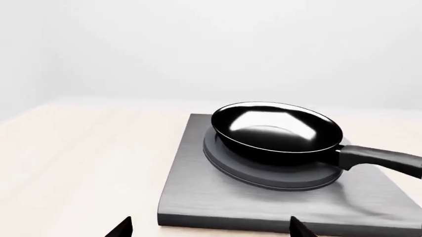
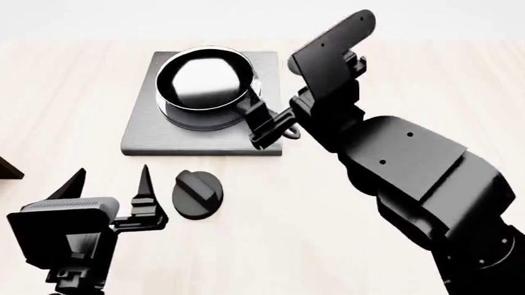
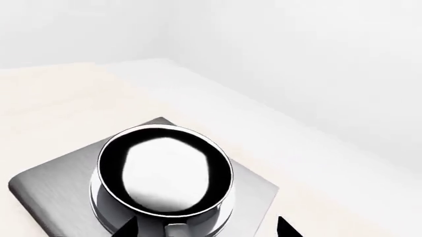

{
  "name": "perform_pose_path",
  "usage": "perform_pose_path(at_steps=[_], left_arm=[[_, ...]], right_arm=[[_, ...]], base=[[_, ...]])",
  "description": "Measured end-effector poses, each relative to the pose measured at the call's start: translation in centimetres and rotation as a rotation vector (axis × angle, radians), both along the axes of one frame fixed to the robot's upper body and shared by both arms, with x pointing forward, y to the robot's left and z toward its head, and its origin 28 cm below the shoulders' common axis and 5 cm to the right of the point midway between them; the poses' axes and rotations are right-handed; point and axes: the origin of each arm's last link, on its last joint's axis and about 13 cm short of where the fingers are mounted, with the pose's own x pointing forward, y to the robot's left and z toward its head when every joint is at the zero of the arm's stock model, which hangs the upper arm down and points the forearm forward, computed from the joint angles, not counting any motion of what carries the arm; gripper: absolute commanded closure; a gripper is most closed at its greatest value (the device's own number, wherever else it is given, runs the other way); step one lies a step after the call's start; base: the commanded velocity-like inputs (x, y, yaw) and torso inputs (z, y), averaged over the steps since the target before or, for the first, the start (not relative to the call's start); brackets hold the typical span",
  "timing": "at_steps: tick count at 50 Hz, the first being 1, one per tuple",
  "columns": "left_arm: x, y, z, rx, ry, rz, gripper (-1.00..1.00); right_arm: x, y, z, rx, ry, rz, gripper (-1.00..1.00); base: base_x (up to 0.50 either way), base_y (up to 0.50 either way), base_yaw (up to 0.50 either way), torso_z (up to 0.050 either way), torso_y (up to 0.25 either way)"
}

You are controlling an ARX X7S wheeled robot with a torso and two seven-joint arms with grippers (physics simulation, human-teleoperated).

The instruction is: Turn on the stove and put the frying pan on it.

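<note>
Frying pan: the small round black frying pan with a black glossy inside [image 2: 206,80] sits flat on the burner rings of the stove; nothing lies inside it, only a bright reflection.
Pan handle: the long black handle [image 2: 260,120] runs from the pan rim toward the right pincer and ends in a loop at the plate's near right corner.
Stove plate: the flat square grey metal stove plate with dark concentric rings [image 2: 147,132] lies on the bench, beyond the left pincer and just beside the right pincer.
Knob: the separate round black knob [image 2: 198,193] rests on the bench just beside the left pincer's fingertip, between that pincer and the plate's near edge; its ridge is tilted off the plate's edge line. Whether it is switched on cannot be told.
Left pincer: the black left pincer [image 2: 113,184] stands wide and holds nothing, its two pointed fingers apart; it hovers near the knob without touching it.
Right pincer: the black right pincer [image 3: 205,226] is at the handle's loop end; its wrist view shows two fingertips set apart on either side of the handle's root, but whether they press on the handle cannot be told.
Bench: the pale wooden bench [image 2: 328,233] carries plate, pan and knob.
Left wrist view: the pan [image 1: 277,129] is centred on the raised ring of the plate [image 1: 197,197].
</note>
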Motion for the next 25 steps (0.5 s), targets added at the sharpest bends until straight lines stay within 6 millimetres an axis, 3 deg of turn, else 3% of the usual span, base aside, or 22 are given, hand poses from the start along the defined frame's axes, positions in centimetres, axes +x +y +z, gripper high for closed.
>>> perform_pose_path(at_steps=[25], left_arm=[[-0.6, 1.0, 3.7, -0.03, -0.239, 0.099, -1.0]], right_arm=[[-9.6, -6.2, -1.4, 0.315, -0.377, -0.216, -1.0]], base=[[0.0, 0.0, 0.0, 0.0, 0.0]])
